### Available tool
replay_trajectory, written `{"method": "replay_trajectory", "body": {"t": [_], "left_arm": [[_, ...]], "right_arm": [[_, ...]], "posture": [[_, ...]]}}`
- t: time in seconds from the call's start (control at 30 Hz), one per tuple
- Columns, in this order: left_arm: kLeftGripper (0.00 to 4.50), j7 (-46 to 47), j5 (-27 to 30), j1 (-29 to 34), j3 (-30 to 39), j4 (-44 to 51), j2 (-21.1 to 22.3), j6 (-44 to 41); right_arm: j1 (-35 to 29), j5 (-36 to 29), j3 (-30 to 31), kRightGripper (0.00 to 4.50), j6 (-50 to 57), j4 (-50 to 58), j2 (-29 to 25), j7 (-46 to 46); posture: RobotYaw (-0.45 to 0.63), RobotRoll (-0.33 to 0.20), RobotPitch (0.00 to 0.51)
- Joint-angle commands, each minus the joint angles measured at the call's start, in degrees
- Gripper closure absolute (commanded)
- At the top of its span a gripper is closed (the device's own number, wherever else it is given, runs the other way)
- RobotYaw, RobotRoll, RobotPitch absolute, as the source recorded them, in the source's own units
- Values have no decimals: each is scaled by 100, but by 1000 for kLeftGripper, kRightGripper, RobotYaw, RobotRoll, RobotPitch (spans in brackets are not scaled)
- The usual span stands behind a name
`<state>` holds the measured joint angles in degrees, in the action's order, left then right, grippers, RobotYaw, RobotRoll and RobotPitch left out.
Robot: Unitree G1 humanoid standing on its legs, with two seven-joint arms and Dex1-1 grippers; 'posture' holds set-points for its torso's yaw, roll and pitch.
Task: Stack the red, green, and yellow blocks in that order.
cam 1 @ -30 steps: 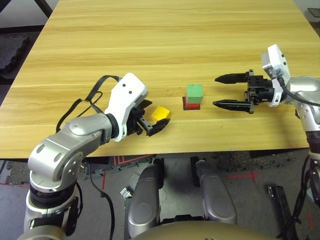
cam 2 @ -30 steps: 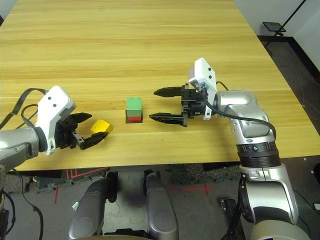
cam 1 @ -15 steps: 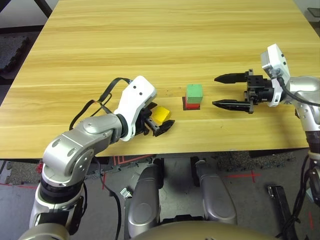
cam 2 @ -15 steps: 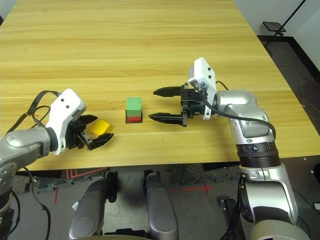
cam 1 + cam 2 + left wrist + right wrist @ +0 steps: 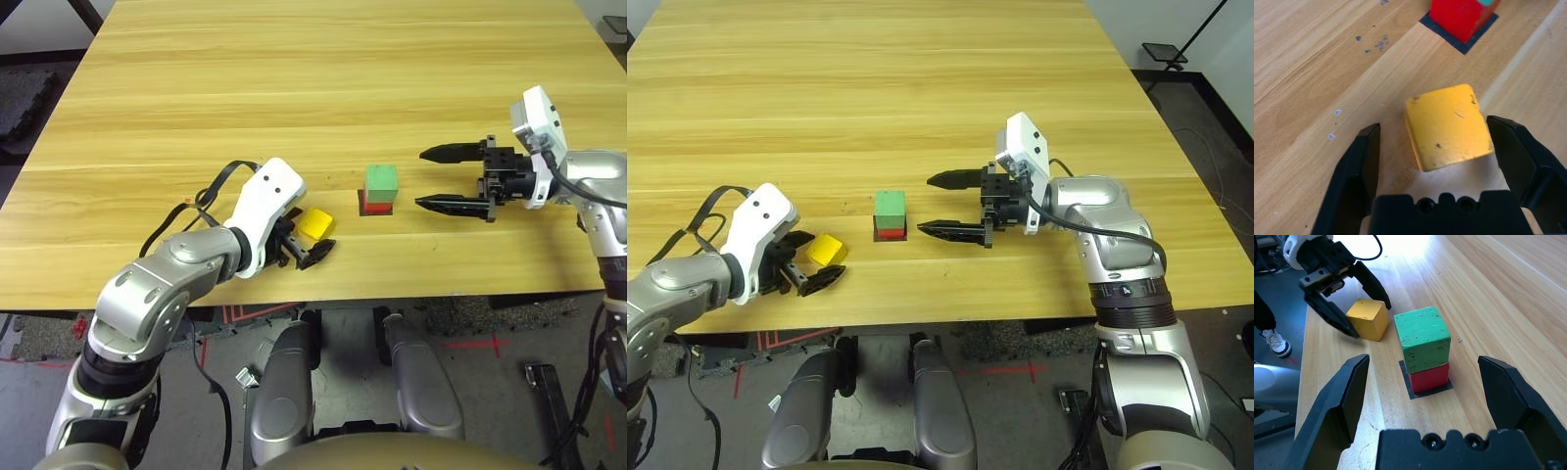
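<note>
Yellow block (image 5: 315,222) is lying on the bench (image 5: 294,88) at about nine o'clock of the green block (image 5: 381,182), which is sitting on the red block (image 5: 376,206); the left gripper (image 5: 307,238) is reaching around it, the right gripper (image 5: 443,178) waiting spread at three o'clock. Left wrist view is showing both fingers (image 5: 1362,159) flanking the skewed cube, not yet pinching. Right wrist view is showing the stack squarely between released fingers (image 5: 1339,404). A corner-first squeeze could be twisting the cube out.

Table (image 5: 294,88) pale wood, smooth, visible grain; yellow block (image 5: 1448,126) matt, scuffed, perhaps painted wood.
</note>
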<state>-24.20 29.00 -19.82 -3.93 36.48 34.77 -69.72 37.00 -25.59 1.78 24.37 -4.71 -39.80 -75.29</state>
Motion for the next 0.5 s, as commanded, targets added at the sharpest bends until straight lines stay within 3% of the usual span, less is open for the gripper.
{"method": "replay_trajectory", "body": {"t": [0.03,0.17,0.33,0.5], "left_arm": [[1393,11,-44,57,-128,-63,-41,59],[2566,-80,-63,129,-164,-131,78,140],[2558,-321,-273,-48,-278,-488,414,611],[2558,-918,-674,-710,-365,-1488,813,1619]], "right_arm": [[7,-7,48,0,-23,-5,17,-37],[34,6,56,0,-33,-33,24,-41],[70,27,58,0,-60,-78,27,-48],[105,38,53,0,-90,-106,1,-86]], "posture": [[339,109,290],[339,106,290],[336,102,281],[334,99,269]]}}
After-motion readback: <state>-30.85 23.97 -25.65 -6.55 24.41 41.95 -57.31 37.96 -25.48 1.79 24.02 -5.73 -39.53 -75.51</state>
